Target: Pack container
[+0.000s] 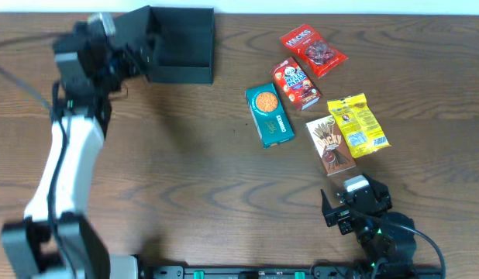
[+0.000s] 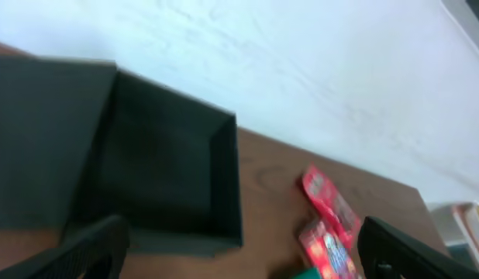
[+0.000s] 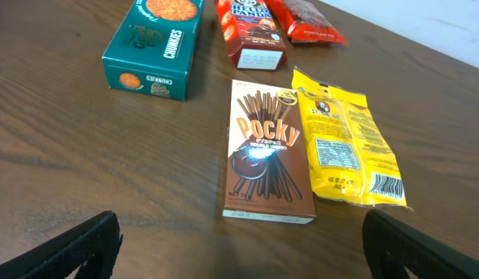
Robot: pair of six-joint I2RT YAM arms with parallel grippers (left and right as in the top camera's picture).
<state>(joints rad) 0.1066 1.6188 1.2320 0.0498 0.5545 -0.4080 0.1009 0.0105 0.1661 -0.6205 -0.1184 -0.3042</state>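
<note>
R wrist cam: R hand (image 3: 239, 232) sits low over the surface (image 3: 69, 155). Fingers (image 3: 77, 248) are spread wide at frame bottom, released, gripping nothing. Just ahead is Pocky (image 3: 267, 159), lying flat, w/ the yellow bag (image 3: 344, 147) against its right edge. Beyond those: teal box (image 3: 154, 46) to the left, red box (image 3: 251, 31) in the middle, red bag (image 3: 305, 19) at the top edge.

Overhead: R hand (image 1: 354, 203) is at the near right of the surface (image 1: 193, 170), close to the Pocky (image 1: 330, 145) end but apart from it. The snack cluster on the right side is teal box (image 1: 269, 115), red box (image 1: 296, 83), red bag (image 1: 313, 50), Pocky and yellow bag (image 1: 358, 124). All lie on the surface, well apart from the box (image 1: 181, 74).

The box is at far left, open side up, flap (image 1: 135, 23) raised on its left. L hand (image 1: 139, 50) is up at the flap; can't tell if touching.

L wrist cam: L hand (image 2: 239, 232) is released, fingers (image 2: 77, 248) wide apart, nothing held. Box (image 2: 224, 178) interior is straight ahead, flap (image 2: 38, 139) to the left. Frame is blurry.
</note>
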